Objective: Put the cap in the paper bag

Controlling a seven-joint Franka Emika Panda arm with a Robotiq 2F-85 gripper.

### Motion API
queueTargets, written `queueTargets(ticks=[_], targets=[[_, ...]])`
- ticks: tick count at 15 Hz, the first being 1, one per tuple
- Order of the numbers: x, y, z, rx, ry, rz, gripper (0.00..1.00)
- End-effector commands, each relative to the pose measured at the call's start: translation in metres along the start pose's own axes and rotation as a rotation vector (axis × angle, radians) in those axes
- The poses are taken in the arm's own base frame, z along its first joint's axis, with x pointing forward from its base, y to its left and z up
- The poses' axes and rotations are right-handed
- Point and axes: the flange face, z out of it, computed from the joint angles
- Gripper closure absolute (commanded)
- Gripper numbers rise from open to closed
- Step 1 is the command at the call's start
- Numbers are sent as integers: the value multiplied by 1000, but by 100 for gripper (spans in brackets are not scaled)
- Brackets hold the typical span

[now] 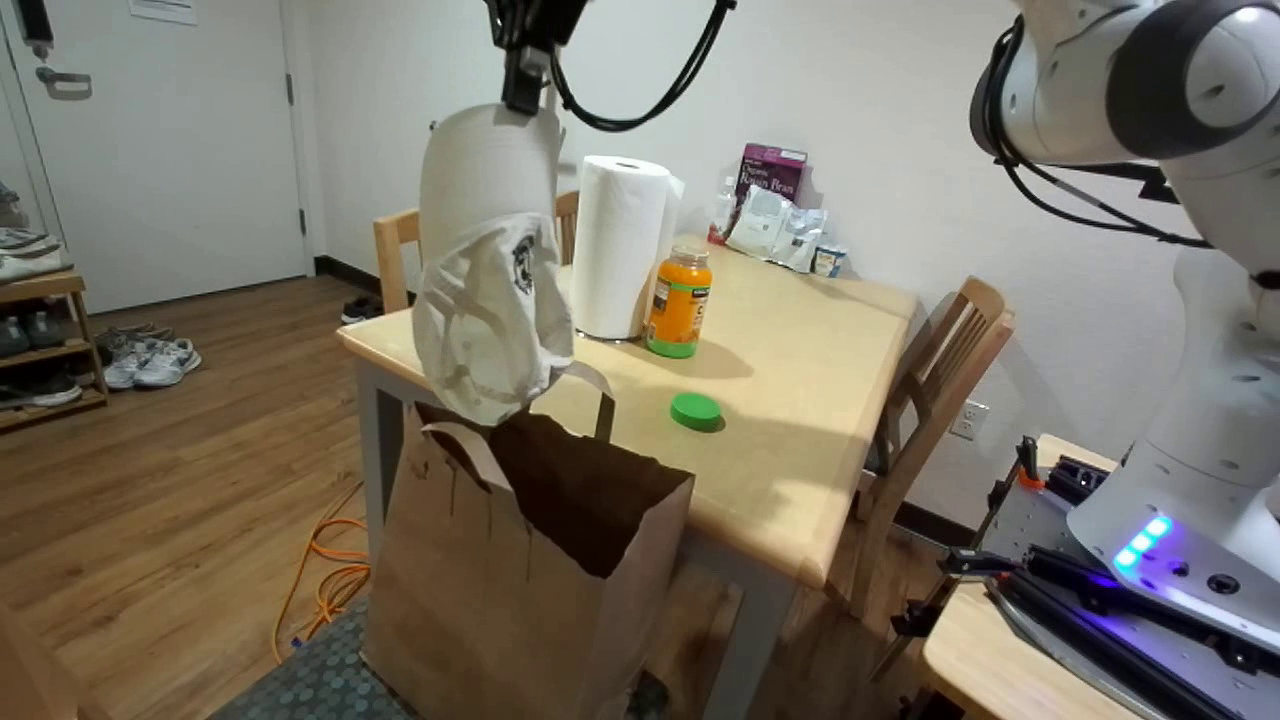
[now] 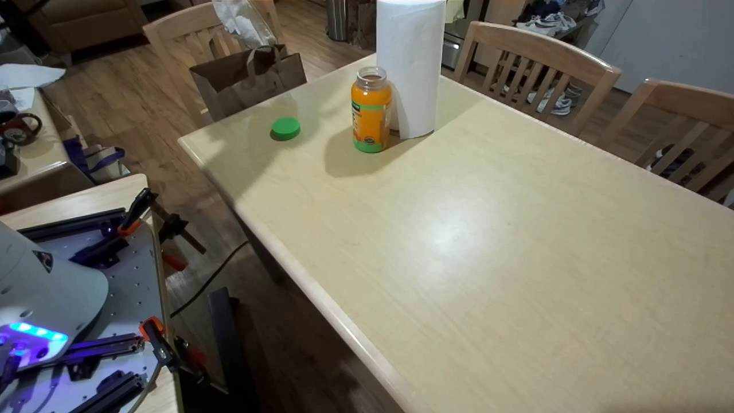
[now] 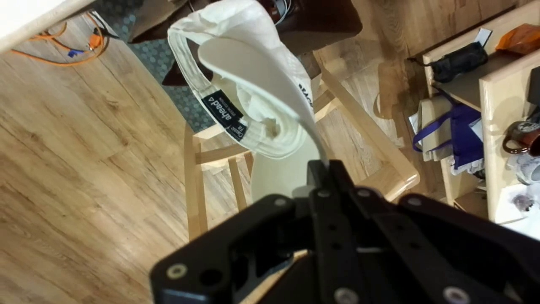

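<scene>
A white cap [image 1: 490,300] hangs brim up, crown down, from my gripper [image 1: 525,95]. My gripper is shut on the edge of the brim, as the wrist view shows [image 3: 322,164]; the cap [image 3: 253,67] fills much of that view with its opening and dark label showing. The brown paper bag [image 1: 500,590] stands upright and open on a chair, handles up. The cap's lower end is just above the bag's rim, overlapping the handles in an exterior view. The cap [image 2: 243,23] and bag [image 2: 249,80] also show there; the bag [image 3: 329,25] is partly hidden behind the cap in the wrist view.
The wooden table [image 1: 800,330] stands beside the bag. On it are a green lid [image 1: 696,411], an open orange jar [image 1: 680,305] and a paper towel roll [image 1: 620,245]. The bag's chair has a patterned seat [image 1: 320,660] and slatted back [image 3: 194,202]. An orange cord [image 1: 335,575] lies on the floor.
</scene>
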Motion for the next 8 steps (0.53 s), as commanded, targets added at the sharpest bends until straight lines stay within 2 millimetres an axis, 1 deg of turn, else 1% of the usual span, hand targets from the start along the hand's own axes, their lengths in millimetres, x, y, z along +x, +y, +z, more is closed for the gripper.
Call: queueTargets(ticks=[1,3,5,8], targets=[[-7,10,6,25,-22,54,99],[-7,19,13,41,-3,45,99],[-3,29,25,66,41,35,99],[7,35,39,74,103,54,99]])
